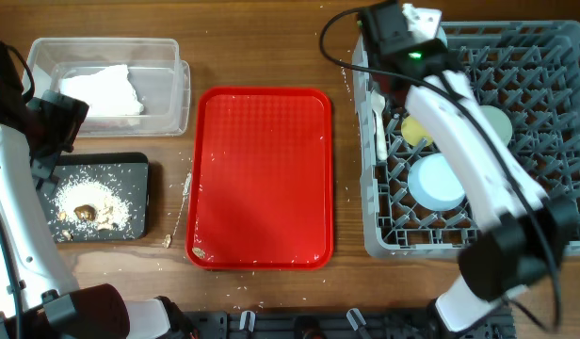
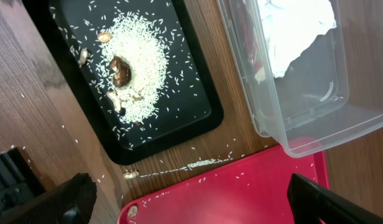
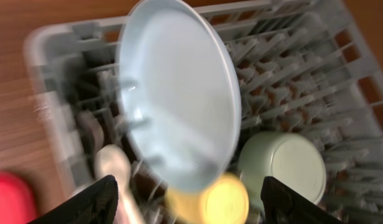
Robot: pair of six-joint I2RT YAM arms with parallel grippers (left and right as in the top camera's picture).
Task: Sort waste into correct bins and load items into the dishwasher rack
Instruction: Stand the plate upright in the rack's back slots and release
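Note:
The grey dishwasher rack (image 1: 554, 56) stands at the right. In it are a light blue plate (image 1: 436, 181), a pale green bowl (image 1: 492, 122), a yellow cup (image 1: 415, 130) and a white spoon (image 1: 379, 122). In the right wrist view the plate (image 3: 179, 93) leans on edge among the pegs. My right gripper (image 3: 191, 205) hangs open just above it, over the cup (image 3: 226, 199), holding nothing. A white napkin (image 1: 102, 89) lies in the clear tub (image 1: 177, 94). Rice and brown scraps (image 2: 123, 68) lie on the black tray (image 2: 179, 106). My left gripper (image 2: 191, 205) is open and empty.
The red tray (image 1: 262, 179) lies mid-table with a few rice grains and a crumb (image 1: 198, 252) at its near-left corner. A small scrap (image 1: 166, 241) and a line of grains lie on the wood between the red and black trays. The right arm spans the rack.

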